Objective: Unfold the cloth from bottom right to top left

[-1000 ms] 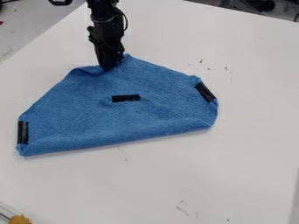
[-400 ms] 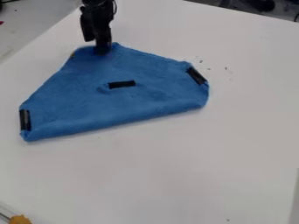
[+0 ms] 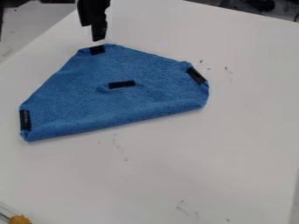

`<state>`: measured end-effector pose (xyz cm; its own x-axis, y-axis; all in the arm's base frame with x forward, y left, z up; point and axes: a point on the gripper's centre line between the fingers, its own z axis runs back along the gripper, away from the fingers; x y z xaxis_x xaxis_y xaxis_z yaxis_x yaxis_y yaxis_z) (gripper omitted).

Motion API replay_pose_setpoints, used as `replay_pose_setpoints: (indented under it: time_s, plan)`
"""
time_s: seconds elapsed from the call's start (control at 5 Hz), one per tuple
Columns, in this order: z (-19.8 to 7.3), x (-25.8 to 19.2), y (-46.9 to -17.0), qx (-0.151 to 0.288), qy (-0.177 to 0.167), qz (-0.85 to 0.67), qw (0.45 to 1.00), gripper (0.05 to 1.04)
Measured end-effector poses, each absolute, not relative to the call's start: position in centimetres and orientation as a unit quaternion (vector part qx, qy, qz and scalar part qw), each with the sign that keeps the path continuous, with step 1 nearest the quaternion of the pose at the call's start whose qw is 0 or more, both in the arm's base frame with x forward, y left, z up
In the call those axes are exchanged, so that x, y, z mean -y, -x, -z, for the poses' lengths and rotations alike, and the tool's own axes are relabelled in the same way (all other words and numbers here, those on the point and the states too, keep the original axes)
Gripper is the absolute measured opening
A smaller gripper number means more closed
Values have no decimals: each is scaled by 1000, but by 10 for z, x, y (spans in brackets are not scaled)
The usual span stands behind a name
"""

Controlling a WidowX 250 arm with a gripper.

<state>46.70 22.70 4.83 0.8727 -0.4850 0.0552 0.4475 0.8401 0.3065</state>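
The gripper [image 3: 99, 38] hangs near the top edge at upper left, just above the cloth's top corner and apart from it. Below it the blue cloth [image 3: 140, 98] lies on the white table, with a rolled or folded-over edge running along its lower side. Black strips mark its left corner, right corner, top corner and middle. Whether the fingers are parted cannot be made out.
The white table [image 3: 175, 175] extends around the cloth, with small dark marks on its surface. An orange-yellow object [image 3: 20, 219] is at the bottom left corner. Dark items stand beyond the table's far edge at top right.
The gripper moved up with the cloth's top corner, and the whole cloth shifted up the table. Since then it has let go and risen off the cloth, uncovering the black strip at that corner.
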Motion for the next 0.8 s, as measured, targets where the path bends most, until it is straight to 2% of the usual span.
replay_pose_setpoints:
  time_s: [0.2, 0.6, 0.8]
  plan:
    - [-24, -216, -448, 20, -107, 216, 970, 1001]
    - [-55, -156, -420, 6, -107, 177, 978, 998]
    - [-69, -129, -405, 17, -131, 167, 977, 998]
